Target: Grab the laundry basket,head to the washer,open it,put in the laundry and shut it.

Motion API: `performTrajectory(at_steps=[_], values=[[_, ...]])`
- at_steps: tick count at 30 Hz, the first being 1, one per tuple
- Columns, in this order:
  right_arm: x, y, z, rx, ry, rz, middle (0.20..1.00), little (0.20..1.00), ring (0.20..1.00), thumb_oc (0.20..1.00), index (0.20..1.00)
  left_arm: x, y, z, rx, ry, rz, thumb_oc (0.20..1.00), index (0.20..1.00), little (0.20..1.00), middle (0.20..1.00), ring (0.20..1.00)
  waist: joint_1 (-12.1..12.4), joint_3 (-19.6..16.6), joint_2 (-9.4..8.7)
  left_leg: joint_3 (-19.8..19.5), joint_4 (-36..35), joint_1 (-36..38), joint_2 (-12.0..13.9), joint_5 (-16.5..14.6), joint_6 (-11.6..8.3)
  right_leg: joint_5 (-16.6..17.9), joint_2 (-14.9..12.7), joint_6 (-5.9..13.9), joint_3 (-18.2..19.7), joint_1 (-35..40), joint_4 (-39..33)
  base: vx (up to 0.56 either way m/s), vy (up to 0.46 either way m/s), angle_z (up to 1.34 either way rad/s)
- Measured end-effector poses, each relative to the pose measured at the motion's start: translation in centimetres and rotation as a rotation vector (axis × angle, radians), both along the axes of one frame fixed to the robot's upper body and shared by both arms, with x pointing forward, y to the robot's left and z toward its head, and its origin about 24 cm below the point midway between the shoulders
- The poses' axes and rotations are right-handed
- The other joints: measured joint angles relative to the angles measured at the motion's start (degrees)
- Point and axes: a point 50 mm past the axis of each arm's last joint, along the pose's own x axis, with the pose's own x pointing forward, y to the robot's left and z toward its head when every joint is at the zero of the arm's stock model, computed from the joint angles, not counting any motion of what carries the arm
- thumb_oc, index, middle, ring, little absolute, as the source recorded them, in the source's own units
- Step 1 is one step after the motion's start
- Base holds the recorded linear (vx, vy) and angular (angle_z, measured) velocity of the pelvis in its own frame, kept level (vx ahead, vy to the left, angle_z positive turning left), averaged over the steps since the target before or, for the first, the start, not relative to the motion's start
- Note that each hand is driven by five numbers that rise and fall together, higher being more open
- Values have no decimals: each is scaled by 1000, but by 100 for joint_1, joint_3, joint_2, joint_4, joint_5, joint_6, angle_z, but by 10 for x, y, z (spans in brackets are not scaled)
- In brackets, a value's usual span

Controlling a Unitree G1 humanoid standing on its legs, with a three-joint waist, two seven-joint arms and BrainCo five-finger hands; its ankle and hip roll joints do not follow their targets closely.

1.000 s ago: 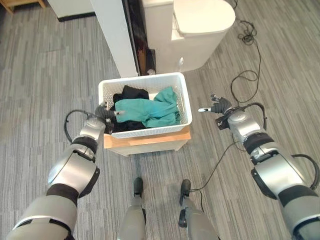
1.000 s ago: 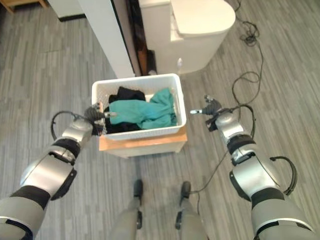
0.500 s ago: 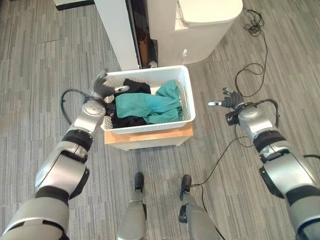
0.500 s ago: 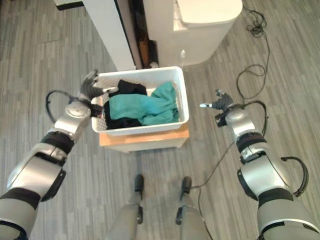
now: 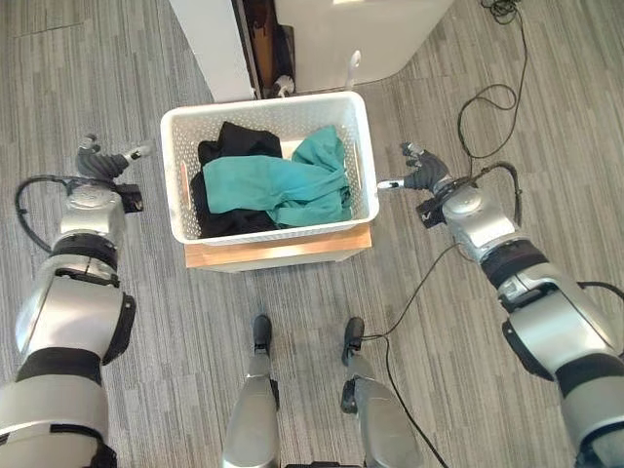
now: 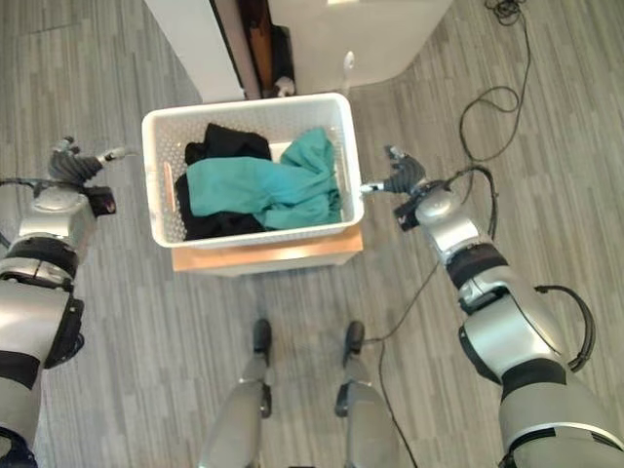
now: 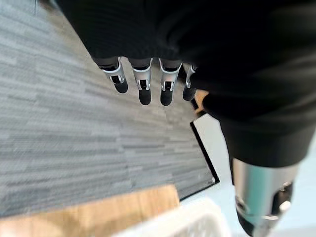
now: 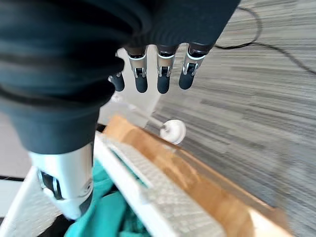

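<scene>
The white laundry basket (image 5: 273,232) sits on a low wooden stand (image 5: 283,252) in front of me. In it lie a teal garment (image 5: 283,185) and black clothes (image 5: 232,146). My left hand (image 5: 100,164) hovers over the floor a short way left of the basket, open and holding nothing; its straight fingers (image 7: 143,86) point past the basket's corner (image 7: 187,219). My right hand (image 5: 419,177) is open beside the basket's right wall. Its thumb tip is at the rim (image 8: 148,190); I cannot tell whether they touch.
The white toilet (image 5: 341,39) stands just behind the basket, with a small white handle (image 5: 353,66) on its front. A white panel (image 5: 207,44) rises at the back left, with a dark gap beside it. Grey plank floor lies on both sides.
The camera has tilted down. My left hand left the basket's left rim and swung out to the left. My right hand closed in on the right rim.
</scene>
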Motion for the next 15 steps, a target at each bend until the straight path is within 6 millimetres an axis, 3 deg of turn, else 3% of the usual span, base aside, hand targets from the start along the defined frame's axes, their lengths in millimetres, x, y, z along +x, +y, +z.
performTrajectory(at_steps=[5,9,15], values=[[1,-10,-5,-5,22,-55,1000,1000,1000,1000,1000,3,-6,-2,52,35,-25,1000,1000,1000,1000,1000,21,3,-41,-11,86,-76,-9,-19,4,11,-7,0,14,-34,0,0,0,0],[7,-18,5,-105,33,-111,1000,1000,1000,1000,1000,11,-21,0,91,46,-68,1000,1000,1000,1000,1000,27,-4,-53,-27,228,-331,-17,-30,8,81,-14,-14,3,-212,1,0,0,0],[8,-22,-5,-128,93,-158,1000,1000,1000,1000,1000,18,-40,-5,144,91,-134,1000,1000,1000,1000,1000,36,-5,-54,-90,304,-407,-29,-30,8,81,-27,-14,-48,-218,1,0,5,3]])
